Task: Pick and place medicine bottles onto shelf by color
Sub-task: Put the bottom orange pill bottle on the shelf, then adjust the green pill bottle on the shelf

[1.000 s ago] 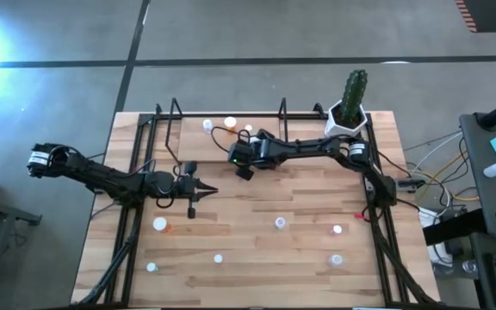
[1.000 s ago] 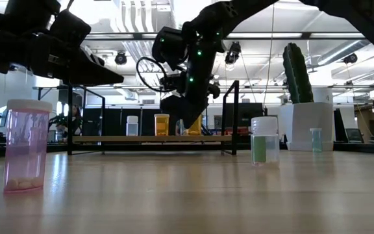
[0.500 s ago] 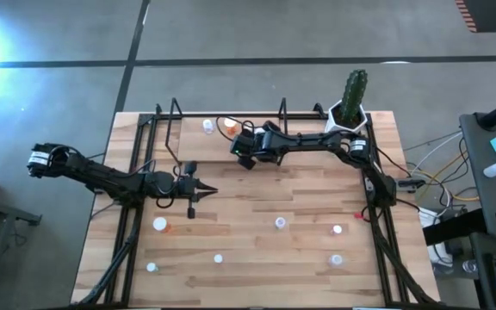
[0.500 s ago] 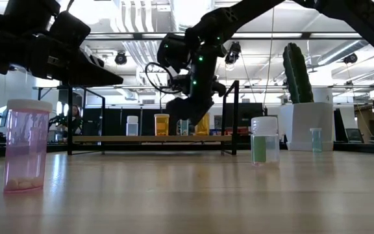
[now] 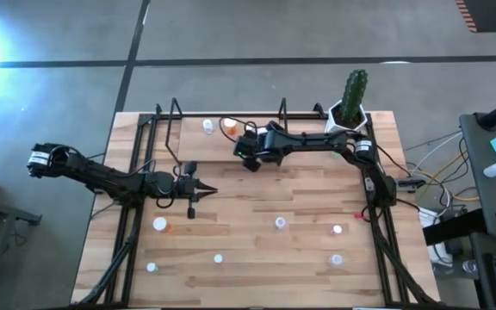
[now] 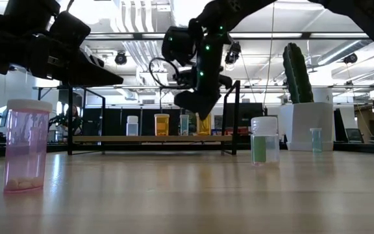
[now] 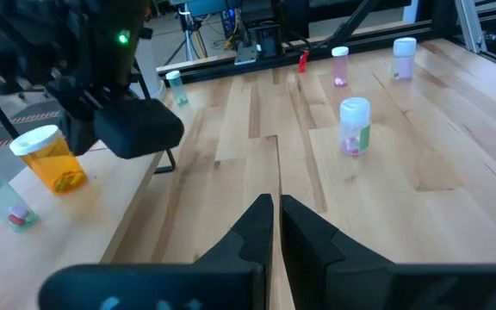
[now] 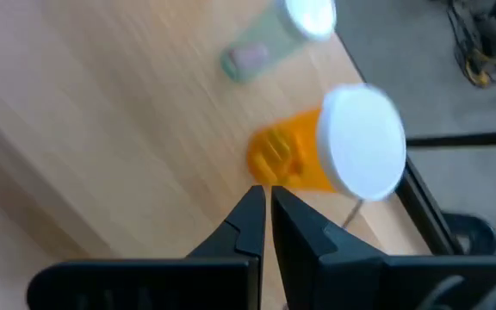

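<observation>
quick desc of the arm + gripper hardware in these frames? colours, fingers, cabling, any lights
Both arms are dark, near-black jointed links. The left gripper and right gripper each end in two slim, tapered black fingers on a blocky dark wrist. Black cable loops run along the right arm near its wrist. Small green indicator lights glow on the right arm's wrist housing.

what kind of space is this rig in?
Likely a robotics lab or workshop: bare concrete floor around the table, exposed ceiling lights, and an equipment cart with loose cables beside it.
</observation>
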{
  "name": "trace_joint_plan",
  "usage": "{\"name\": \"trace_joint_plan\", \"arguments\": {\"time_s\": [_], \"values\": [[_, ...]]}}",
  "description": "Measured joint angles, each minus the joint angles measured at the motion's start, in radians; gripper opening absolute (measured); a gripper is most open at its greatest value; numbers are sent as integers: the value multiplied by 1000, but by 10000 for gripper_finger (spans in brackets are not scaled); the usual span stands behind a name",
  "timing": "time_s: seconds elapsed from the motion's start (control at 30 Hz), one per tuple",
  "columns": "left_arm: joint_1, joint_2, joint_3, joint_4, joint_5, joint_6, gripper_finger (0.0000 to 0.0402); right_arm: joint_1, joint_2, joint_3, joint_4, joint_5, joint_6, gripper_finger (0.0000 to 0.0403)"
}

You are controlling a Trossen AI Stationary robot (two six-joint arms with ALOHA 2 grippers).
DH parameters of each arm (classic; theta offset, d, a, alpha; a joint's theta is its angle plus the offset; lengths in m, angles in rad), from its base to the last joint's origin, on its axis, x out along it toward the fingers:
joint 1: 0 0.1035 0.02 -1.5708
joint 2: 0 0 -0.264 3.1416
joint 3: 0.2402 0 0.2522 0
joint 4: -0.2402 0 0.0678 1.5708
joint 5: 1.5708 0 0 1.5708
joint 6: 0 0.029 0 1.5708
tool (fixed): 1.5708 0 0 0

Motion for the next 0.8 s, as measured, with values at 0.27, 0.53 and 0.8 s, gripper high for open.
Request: {"name": "trace_joint_plan", "arguments": {"time_s": [0.27,0.53,0.8], "values": [[0,0,0,2,-1,0,6,-34,15,-2,23,26,8,13],[0,0,0,2,-2,0,6,-50,15,-2,102,64,-7,13],[0,0,0,2,-2,1,6,-32,-16,-2,103,14,-36,13]]}}
